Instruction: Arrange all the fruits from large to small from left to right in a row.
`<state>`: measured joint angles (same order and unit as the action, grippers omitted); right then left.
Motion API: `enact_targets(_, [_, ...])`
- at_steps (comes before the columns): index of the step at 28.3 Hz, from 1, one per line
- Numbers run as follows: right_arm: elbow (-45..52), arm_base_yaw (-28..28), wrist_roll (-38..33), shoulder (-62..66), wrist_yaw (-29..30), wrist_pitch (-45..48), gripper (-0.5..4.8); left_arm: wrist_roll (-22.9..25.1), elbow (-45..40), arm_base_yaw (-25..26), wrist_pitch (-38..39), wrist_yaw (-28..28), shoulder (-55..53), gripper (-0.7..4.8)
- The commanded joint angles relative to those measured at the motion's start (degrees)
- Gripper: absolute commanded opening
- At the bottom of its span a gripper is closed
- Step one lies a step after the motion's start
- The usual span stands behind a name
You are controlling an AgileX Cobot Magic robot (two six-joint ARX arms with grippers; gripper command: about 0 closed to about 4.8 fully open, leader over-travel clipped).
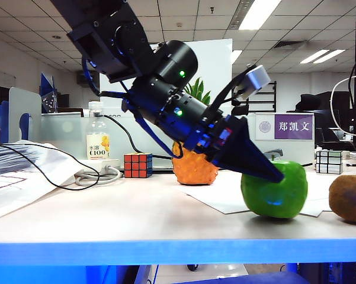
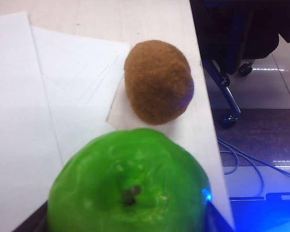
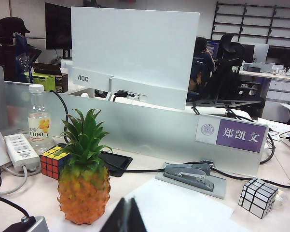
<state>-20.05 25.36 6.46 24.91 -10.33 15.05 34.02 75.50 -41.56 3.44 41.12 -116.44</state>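
Note:
My left gripper (image 1: 273, 173) reaches across to the right and is shut on the glossy green apple (image 1: 281, 195), a dark finger on each side of it (image 2: 130, 188). The apple sits low at the white paper (image 1: 222, 198), tilted towards the gripper. The fuzzy brown kiwi (image 1: 349, 198) lies just right of the apple, near the table's right edge (image 2: 157, 82). The orange pineapple (image 1: 195, 168) with a green crown stands upright behind and left of the apple. My right gripper (image 3: 127, 216) is shut and empty, held high above the table.
A Rubik's cube (image 1: 137, 165), a clear bottle (image 1: 97, 139) and a power strip (image 1: 98, 173) stand at the back left. A mirror cube (image 1: 329, 161) and a stapler (image 3: 190, 174) sit at the back right, before a glass partition. Cables cross the left side.

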Motion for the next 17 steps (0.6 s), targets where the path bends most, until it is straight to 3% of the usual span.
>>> enact_targets(1, [-0.2, 0.1, -0.3, 0.0, -0.1, 0.6, -0.01, 0.5, 0.0, -1.2, 0.3, 0.2, -0.4, -0.05])
enact_targets(13, [-0.2, 0.0, -0.2, 0.0, -0.1, 0.7, -0.01, 3.0, 0.0, -2.0, 7.3, 0.3, -1.4, 0.03])
enact_targets(17, [-0.2, 0.0, -0.2, 0.0, -0.1, 1.2, -0.01, 1.9, 0.0, -2.0, 7.3, 1.1, -1.4, 1.83])
